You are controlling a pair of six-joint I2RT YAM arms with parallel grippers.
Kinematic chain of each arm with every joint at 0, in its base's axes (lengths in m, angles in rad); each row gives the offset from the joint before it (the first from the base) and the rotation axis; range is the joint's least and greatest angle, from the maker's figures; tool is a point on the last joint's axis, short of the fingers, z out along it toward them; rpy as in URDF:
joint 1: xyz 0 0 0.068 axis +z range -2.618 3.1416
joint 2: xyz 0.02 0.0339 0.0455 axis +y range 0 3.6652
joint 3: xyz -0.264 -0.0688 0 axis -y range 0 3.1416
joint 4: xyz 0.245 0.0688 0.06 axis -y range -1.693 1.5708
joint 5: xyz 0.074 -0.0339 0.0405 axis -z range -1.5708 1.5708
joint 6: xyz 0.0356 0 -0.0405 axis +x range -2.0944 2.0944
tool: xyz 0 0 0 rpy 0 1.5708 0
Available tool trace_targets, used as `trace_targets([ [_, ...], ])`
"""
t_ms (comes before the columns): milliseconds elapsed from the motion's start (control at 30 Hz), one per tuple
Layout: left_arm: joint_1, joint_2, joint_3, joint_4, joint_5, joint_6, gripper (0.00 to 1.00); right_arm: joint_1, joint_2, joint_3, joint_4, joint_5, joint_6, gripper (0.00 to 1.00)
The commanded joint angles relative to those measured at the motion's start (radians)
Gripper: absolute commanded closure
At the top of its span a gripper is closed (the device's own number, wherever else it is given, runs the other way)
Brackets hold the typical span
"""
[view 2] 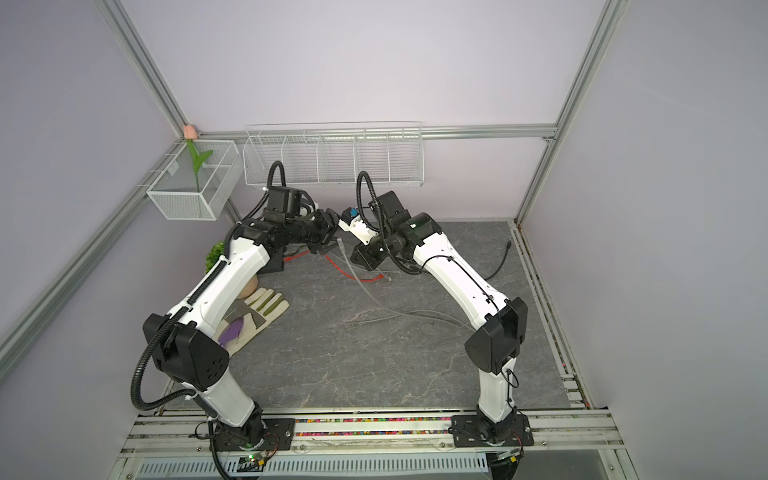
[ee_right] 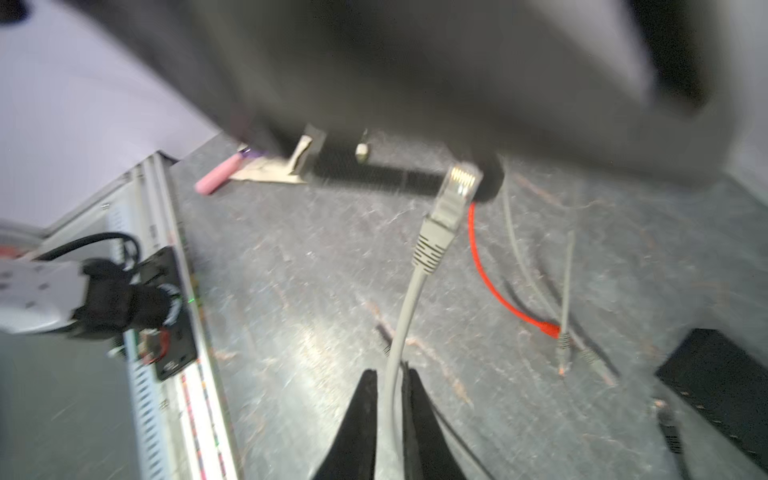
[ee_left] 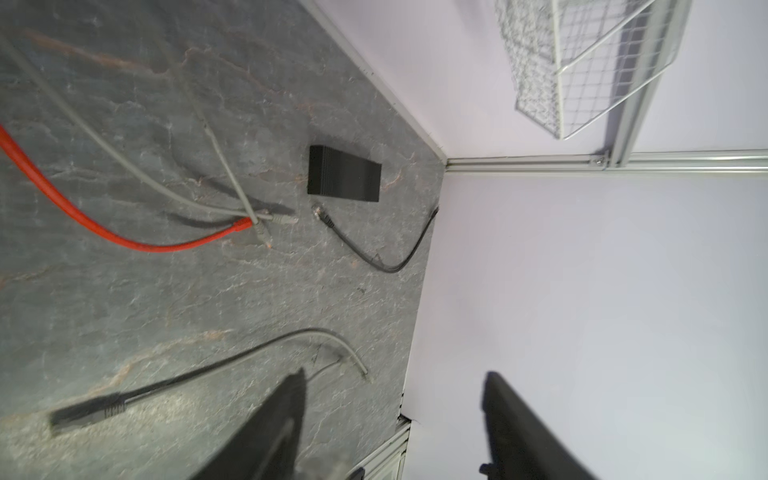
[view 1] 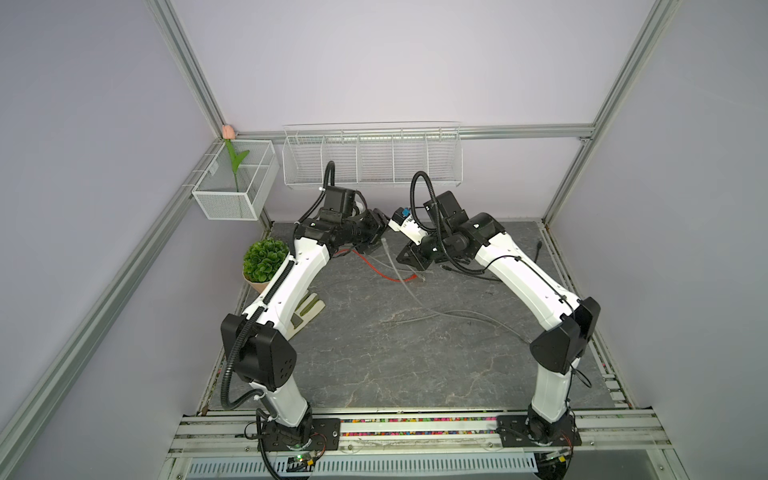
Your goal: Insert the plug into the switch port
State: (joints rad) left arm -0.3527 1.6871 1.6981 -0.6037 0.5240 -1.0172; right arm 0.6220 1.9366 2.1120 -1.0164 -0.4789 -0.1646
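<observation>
The plug [ee_right: 457, 183] is a clear connector on a grey cable [ee_right: 405, 307]. My right gripper [ee_right: 390, 382] is shut on that cable a little behind the plug, which sticks out past the fingertips above the table. In both top views the plug [view 1: 384, 243] [view 2: 340, 242] hangs between the two grippers at the back of the table. My left gripper [ee_left: 392, 395] [view 1: 379, 235] is open and empty beside it. The switch [ee_left: 344, 174] [ee_right: 723, 386] is a flat black box lying on the table near the back right corner. My right arm hides it in both top views.
A red cable [ee_left: 83, 220] [view 1: 374, 270], loose grey cables [ee_left: 232, 183] and a black cable [ee_left: 374, 259] lie beside the switch. A black adapter [ee_left: 83, 411] is nearby. A glove [view 2: 257, 311] and potted plant [view 1: 264, 259] sit at the left. Wire baskets [view 1: 372, 158] hang on the back wall.
</observation>
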Motion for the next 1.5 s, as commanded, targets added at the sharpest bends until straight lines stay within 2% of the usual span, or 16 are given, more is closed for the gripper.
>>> trace_targets([
  [0, 0.065, -0.074, -0.103, 0.27, 0.092, -0.045, 0.24, -0.091, 0.113, 0.082, -0.294, -0.377, -0.066, 0.86],
  [100, 0.072, -0.081, -0.151, 0.328, 0.123, -0.032, 0.3, -0.113, 0.122, 0.041, -0.275, -0.454, -0.053, 0.86],
  [233, 0.083, -0.1, -0.227, 0.341, 0.116, -0.022, 0.38, -0.107, 0.117, 0.007, -0.225, -0.359, -0.001, 0.8],
  [333, 0.125, -0.141, -0.263, 0.321, 0.07, -0.003, 0.38, -0.058, 0.108, 0.002, -0.224, -0.219, -0.018, 0.59],
  [367, 0.155, -0.159, -0.281, 0.311, 0.05, -0.009, 0.38, -0.031, 0.104, -0.007, -0.21, -0.162, -0.017, 0.44],
  [400, 0.192, -0.178, -0.304, 0.308, 0.033, -0.026, 0.38, 0.001, 0.098, -0.028, -0.184, -0.101, -0.006, 0.05],
  [433, 0.226, -0.198, -0.328, 0.305, 0.021, -0.042, 0.38, 0.027, 0.09, -0.057, -0.15, -0.046, 0.008, 0.12],
  [633, 0.312, -0.34, -0.448, 0.037, -0.154, 0.043, 0.47, 0.125, 0.094, -0.2, 0.036, 0.149, 0.114, 0.12],
  [667, 0.313, -0.366, -0.486, 0.002, -0.183, 0.048, 0.48, 0.154, 0.092, -0.208, 0.051, 0.249, 0.123, 0.12],
  [767, 0.326, -0.453, -0.615, 0.036, -0.182, 0.009, 0.5, 0.277, -0.035, -0.457, 0.433, 0.633, 0.083, 0.12],
  [833, 0.328, -0.505, -0.667, 0.05, -0.198, -0.01, 0.5, 0.299, -0.07, -0.6, 0.613, 0.748, 0.242, 0.12],
  [900, 0.334, -0.538, -0.691, 0.045, -0.208, -0.01, 0.5, 0.232, 0.039, -0.461, 0.477, 0.347, 0.243, 0.02],
  [933, 0.338, -0.542, -0.693, 0.036, -0.203, -0.004, 0.5, 0.234, 0.11, -0.345, 0.353, 0.298, 0.228, 0.07],
  [1133, 0.382, -0.6, -0.718, -0.025, -0.19, 0.038, 0.52, 0.327, 0.315, -0.022, 0.084, 0.229, -0.027, 0.12],
  [1200, 0.401, -0.622, -0.734, -0.031, -0.178, 0.044, 0.53, 0.326, 0.393, 0.103, -0.038, 0.155, -0.082, 0.03],
  [1467, 0.413, -0.693, -0.792, -0.059, -0.179, 0.054, 0.54, 0.364, 0.437, 0.061, 0.013, 0.272, -0.202, 0.05],
])
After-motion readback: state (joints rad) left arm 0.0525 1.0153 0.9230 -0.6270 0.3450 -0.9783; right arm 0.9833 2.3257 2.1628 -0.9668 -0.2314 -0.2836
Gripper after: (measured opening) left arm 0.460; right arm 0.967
